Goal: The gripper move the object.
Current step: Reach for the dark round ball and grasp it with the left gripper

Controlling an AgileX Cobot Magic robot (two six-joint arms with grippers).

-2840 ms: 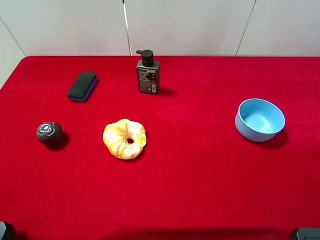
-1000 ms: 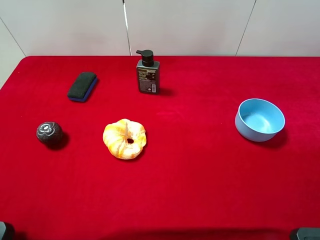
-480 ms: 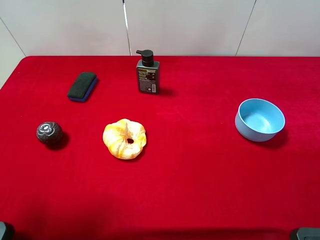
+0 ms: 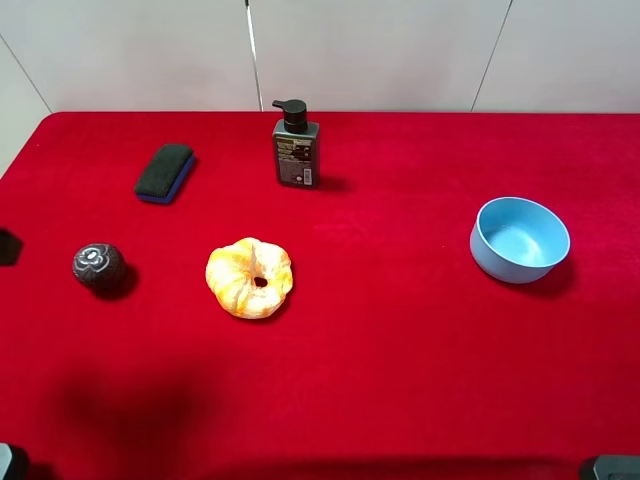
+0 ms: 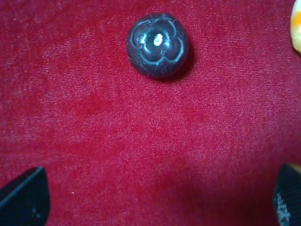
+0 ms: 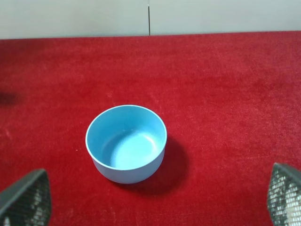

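Observation:
The object, a small dark ball [image 4: 98, 266] with a pale flower mark on top, sits on the red cloth at the left. In the left wrist view the ball [image 5: 157, 44] lies ahead of my left gripper [image 5: 155, 197], which is open, empty and clear of it; only its two black fingertips [image 5: 23, 197] show at the frame corners. A black part of the left arm [image 4: 8, 246] shows at the table's left edge, beside the ball. My right gripper [image 6: 155, 197] is open and empty, facing the blue bowl [image 6: 126, 143].
An orange pumpkin-shaped thing [image 4: 250, 277] lies right of the ball. A black-and-blue eraser [image 4: 165, 172] and a dark pump bottle [image 4: 296, 148] stand at the back. The blue bowl [image 4: 520, 238] is at the right. The red table [image 4: 380, 380] ends at a pale wall.
A black part of the left arm has come into view at the left edge, and a shadow has spread over the table's front left. No object has moved.

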